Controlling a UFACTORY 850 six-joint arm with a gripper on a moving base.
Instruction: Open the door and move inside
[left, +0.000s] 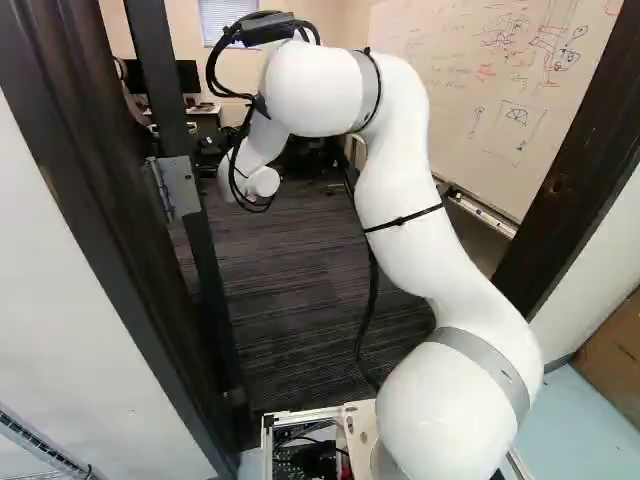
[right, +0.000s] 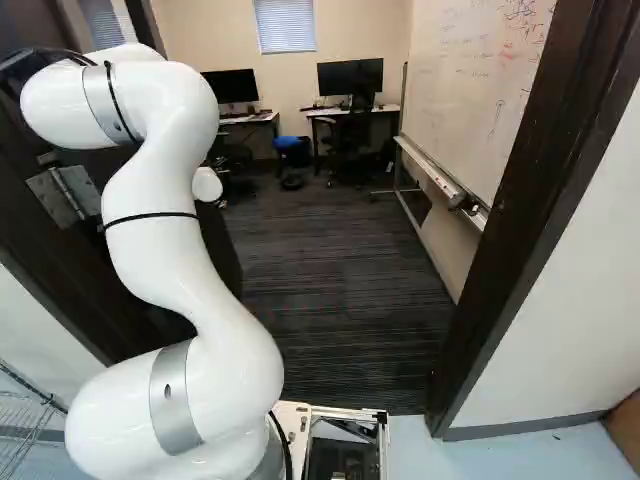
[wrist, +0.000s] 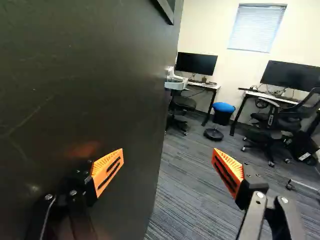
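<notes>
The dark door (wrist: 90, 75) stands swung inward, with its silver lever handle (wrist: 175, 81) near the far edge in the wrist view. My gripper (wrist: 168, 154) is open and holds nothing. One finger is in front of the door's face, the other out past its edge over the carpet; whether the first touches the door I cannot tell. In the left base view a metal hinge (left: 178, 187) joins the door to the frame (left: 95, 200). The arm hides the gripper in both base views, and the handle shows in neither.
The right doorpost (right: 540, 210) rises right of the base in the right base view. Past it a whiteboard (right: 465, 80) runs along the wall. Dark carpet (right: 330, 260) leads to desks with monitors (right: 350, 77), office chairs and a blue-topped stool (wrist: 223, 107).
</notes>
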